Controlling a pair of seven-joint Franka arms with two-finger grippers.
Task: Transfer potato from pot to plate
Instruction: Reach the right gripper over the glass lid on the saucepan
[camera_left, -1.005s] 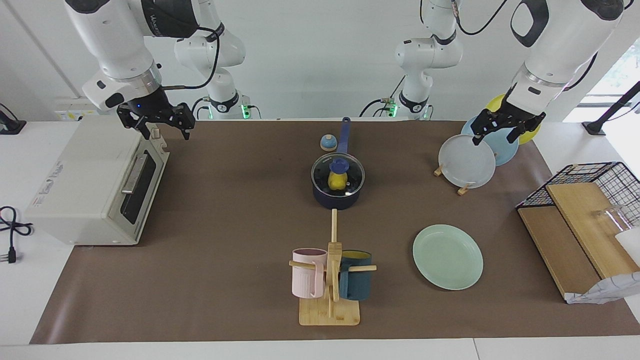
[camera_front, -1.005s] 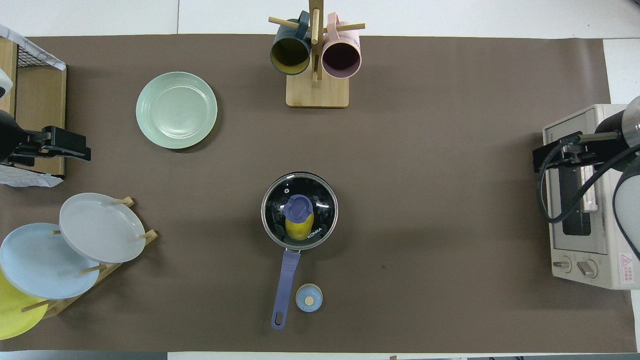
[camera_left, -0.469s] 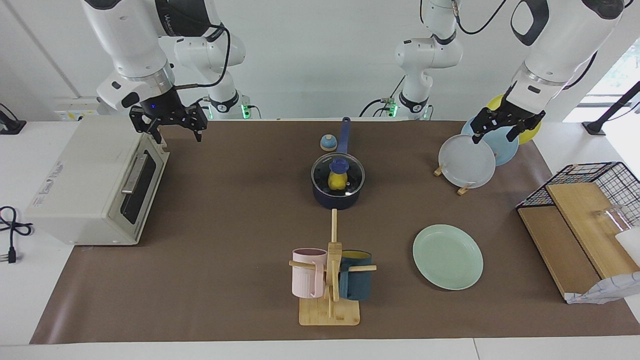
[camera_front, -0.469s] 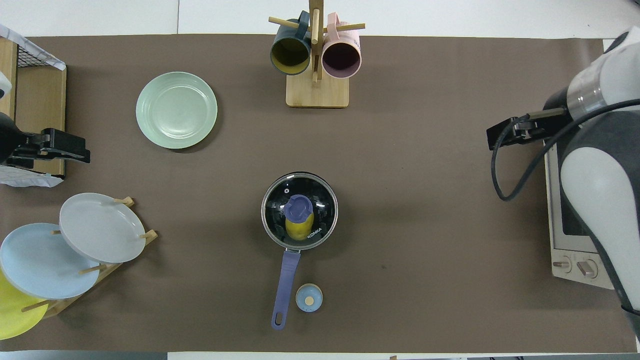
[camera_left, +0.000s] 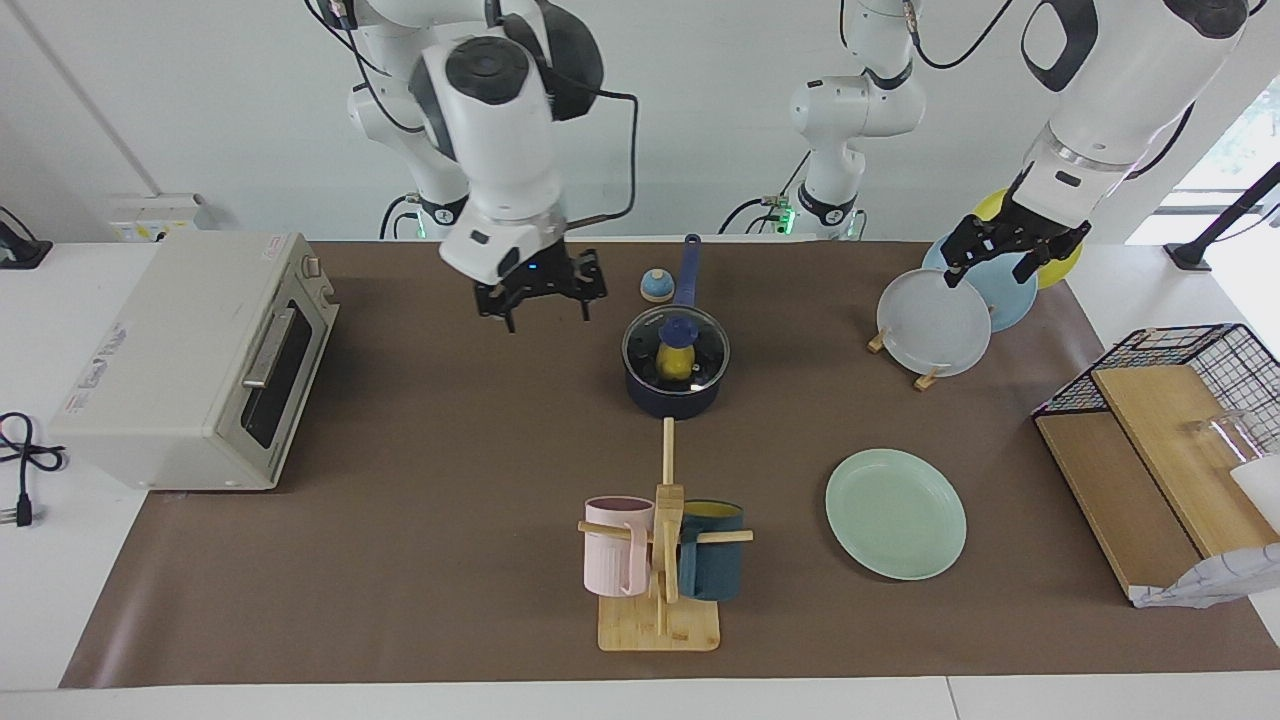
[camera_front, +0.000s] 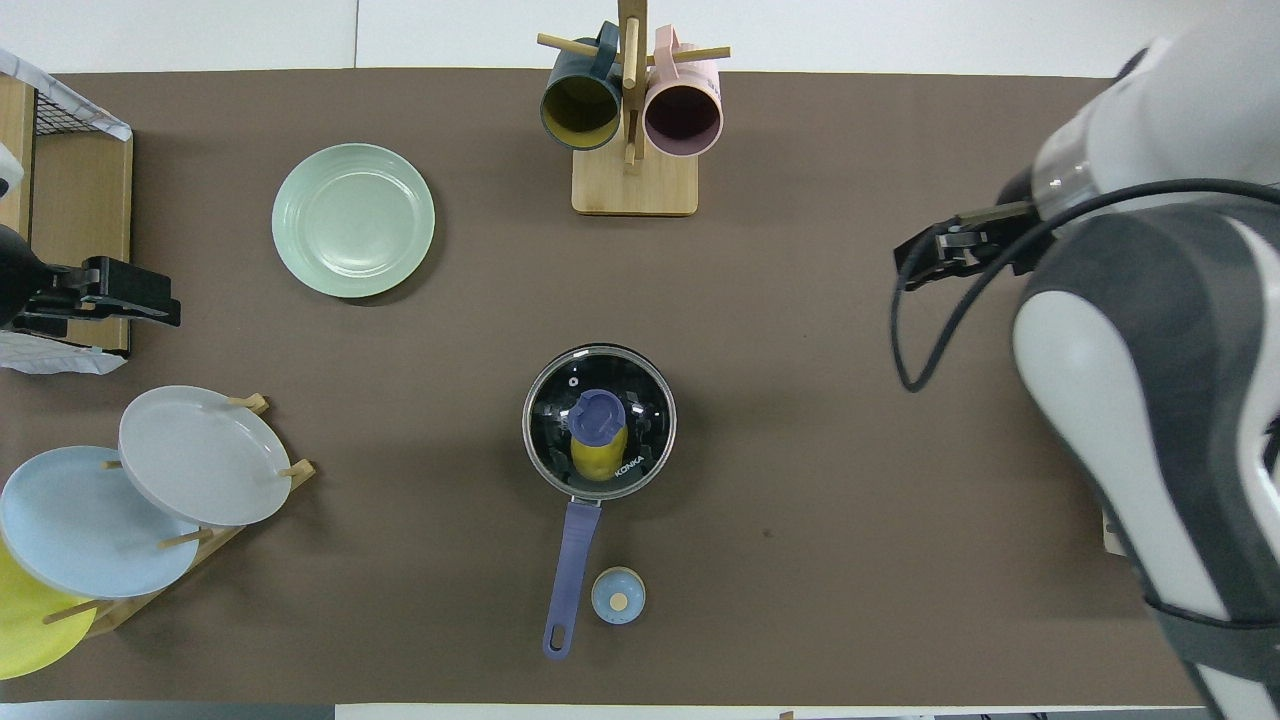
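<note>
The dark navy pot (camera_left: 672, 401) stands mid-table, its long blue handle (camera_front: 571, 560) pointing toward the robots. A glass lid with a blue knob (camera_left: 677, 330) covers it. The yellow potato (camera_left: 675, 364) shows through the lid, inside the pot; it also shows in the overhead view (camera_front: 598, 458). The mint-green plate (camera_left: 895, 513) lies empty, farther from the robots, toward the left arm's end; the overhead view shows it too (camera_front: 353, 220). My right gripper (camera_left: 545, 305) hangs open and empty over the bare mat beside the pot, toward the right arm's end. My left gripper (camera_left: 1000, 265) waits open near the plate rack.
A toaster oven (camera_left: 190, 360) stands at the right arm's end. A mug tree (camera_left: 660, 560) with a pink and a teal mug stands farther out than the pot. A rack of plates (camera_left: 935, 325), a small blue round object (camera_left: 655, 286) and a wire basket with boards (camera_left: 1170, 420) are also here.
My right arm has swung from over the toaster oven toward the pot, gripper still open. The left arm, pot, lid and potato have not moved.
</note>
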